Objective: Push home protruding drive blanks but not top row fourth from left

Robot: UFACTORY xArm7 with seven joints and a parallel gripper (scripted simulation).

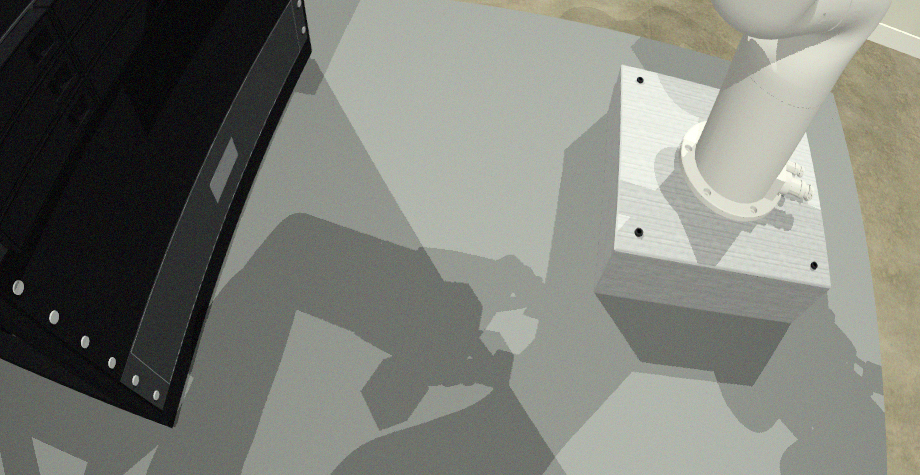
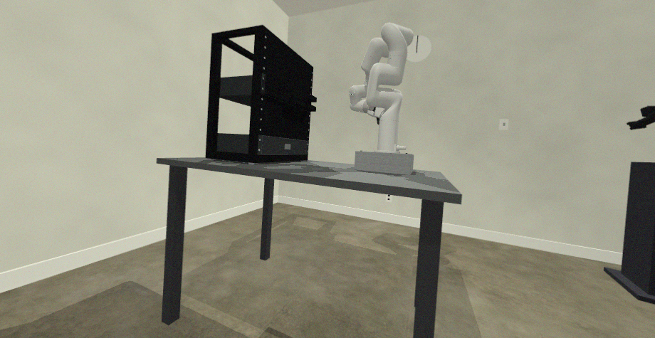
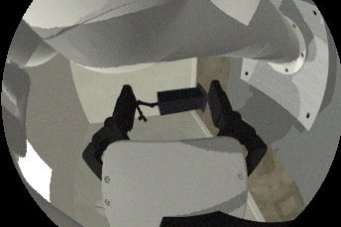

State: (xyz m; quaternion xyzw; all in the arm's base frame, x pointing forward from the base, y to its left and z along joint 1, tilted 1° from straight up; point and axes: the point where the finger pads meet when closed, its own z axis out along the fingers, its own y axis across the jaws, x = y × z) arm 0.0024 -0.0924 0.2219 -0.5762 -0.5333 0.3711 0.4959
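The black rack (image 1: 128,150) (image 2: 260,92) stands at the left end of the grey table (image 1: 450,117) (image 2: 367,180), its front facing the arm. In the exterior view the storage chassis front (image 2: 286,102) is a dark face at mid height, with small black parts (image 2: 313,100) standing out at its right edge. I cannot tell the single blanks apart. My arm (image 1: 759,124) (image 2: 387,83) is folded up above its base, well clear of the rack. In the wrist view my gripper (image 3: 170,90) is open and empty, with the arm's own white links around it.
The arm stands on a grey block (image 1: 708,253) (image 2: 384,161) at the right end of the table. A grey panel (image 2: 281,145) fills the rack's lowest slot. A black stand (image 2: 641,225) stands on the floor at the far right, away from the table.
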